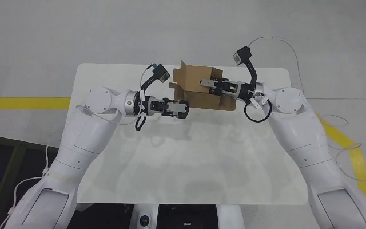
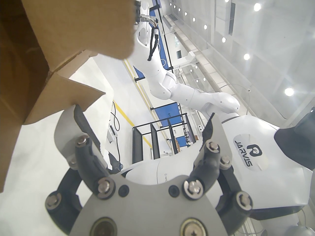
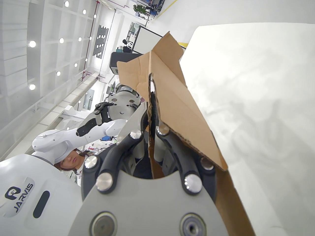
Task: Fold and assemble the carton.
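Mid-fold: right gripper (image 1: 207,83) pinches the carton (image 1: 197,94) wall, upper centre. The left gripper (image 2: 145,119) hangs open beside a loose flap (image 2: 66,94), probably next to fold.

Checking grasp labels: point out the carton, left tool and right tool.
carton (image 1: 200,98), top view, on its brown front panel.
left tool (image 2: 145,111), left wrist view, midway between its open fingertips.
right tool (image 3: 150,99), right wrist view, midway between fingertips shut on the carton wall.

Plain brown carton (image 1: 200,86) in right pincer (image 1: 202,83). Silver-grey metal and black fingers (image 2: 85,126) on left pincer (image 1: 185,109), just beside carton. White tabletop (image 1: 189,166), faintly grey-shadowed, beneath both pincers. Grey floor (image 1: 171,28) beyond, yellow-striped.
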You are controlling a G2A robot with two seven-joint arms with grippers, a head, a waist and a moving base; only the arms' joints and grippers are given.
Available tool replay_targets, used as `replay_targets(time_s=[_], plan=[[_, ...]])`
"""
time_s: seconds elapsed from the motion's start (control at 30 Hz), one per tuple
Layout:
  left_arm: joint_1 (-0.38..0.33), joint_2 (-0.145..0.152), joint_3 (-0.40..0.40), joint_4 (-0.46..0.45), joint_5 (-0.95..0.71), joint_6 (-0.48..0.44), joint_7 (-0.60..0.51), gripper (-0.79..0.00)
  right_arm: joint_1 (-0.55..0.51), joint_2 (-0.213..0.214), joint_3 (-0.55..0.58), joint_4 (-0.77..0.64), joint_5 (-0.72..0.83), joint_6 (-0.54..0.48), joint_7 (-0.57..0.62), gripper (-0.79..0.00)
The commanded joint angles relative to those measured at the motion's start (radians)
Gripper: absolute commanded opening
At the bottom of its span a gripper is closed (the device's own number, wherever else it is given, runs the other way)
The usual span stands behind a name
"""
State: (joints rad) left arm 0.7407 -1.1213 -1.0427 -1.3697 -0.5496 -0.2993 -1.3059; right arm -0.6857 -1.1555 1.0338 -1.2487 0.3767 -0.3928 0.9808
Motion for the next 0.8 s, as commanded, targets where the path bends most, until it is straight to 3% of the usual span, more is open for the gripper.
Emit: replay_targets(time_s=[0.0, 0.3, 0.77], plan=[[-0.004, -0.002, 0.006, 0.008, 0.001, -0.001, 0.001, 0.000, -0.008, -0.002, -0.007, -0.013, 0.004, 0.003, 0.004, -0.785], [-0.028, -0.005, 0.002, 0.052, -0.014, -0.008, -0.008, 0.000, -0.023, -0.007, -0.021, -0.033, -0.008, 0.009, -0.001, -0.785], [-0.022, 0.002, -0.034, 0.047, -0.020, -0.005, -0.016, 0.000, -0.029, -0.013, -0.026, -0.041, -0.006, 0.024, 0.018, -0.785]])
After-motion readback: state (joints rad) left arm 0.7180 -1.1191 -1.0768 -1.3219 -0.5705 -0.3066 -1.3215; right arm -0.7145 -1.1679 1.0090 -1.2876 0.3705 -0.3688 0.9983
